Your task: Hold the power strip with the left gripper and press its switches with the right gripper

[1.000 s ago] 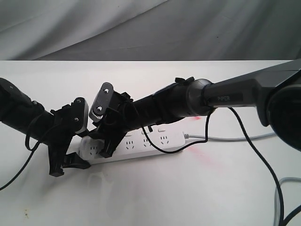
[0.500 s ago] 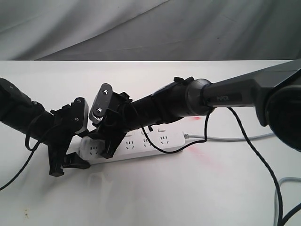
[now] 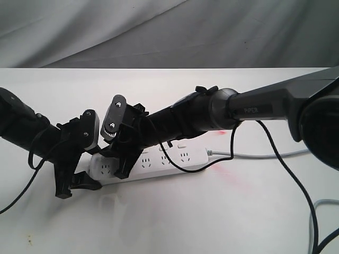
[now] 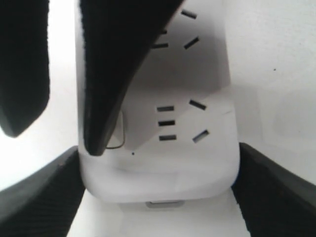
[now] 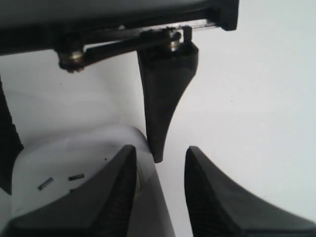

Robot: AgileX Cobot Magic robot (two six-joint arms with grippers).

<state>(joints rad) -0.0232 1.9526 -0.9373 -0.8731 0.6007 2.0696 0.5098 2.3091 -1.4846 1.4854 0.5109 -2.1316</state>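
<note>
Pinching the power strip [image 3: 169, 159] across its narrow width at the end opposite its cord [image 3: 254, 155], the left gripper [image 3: 75, 188] has its jaws closed against both long edges. The strip lies flat on the surface [image 3: 212, 211]. It looks light, rigid and smooth, so it would likely skid when pushed; that end hold suits it. The right gripper [image 3: 123, 170] has narrowly parted, empty jaws, with one finger [image 4: 101, 98] tipped onto the switch [image 4: 120, 129] nearest that end. Since a second ago, only its wrist has shifted slightly.
</note>
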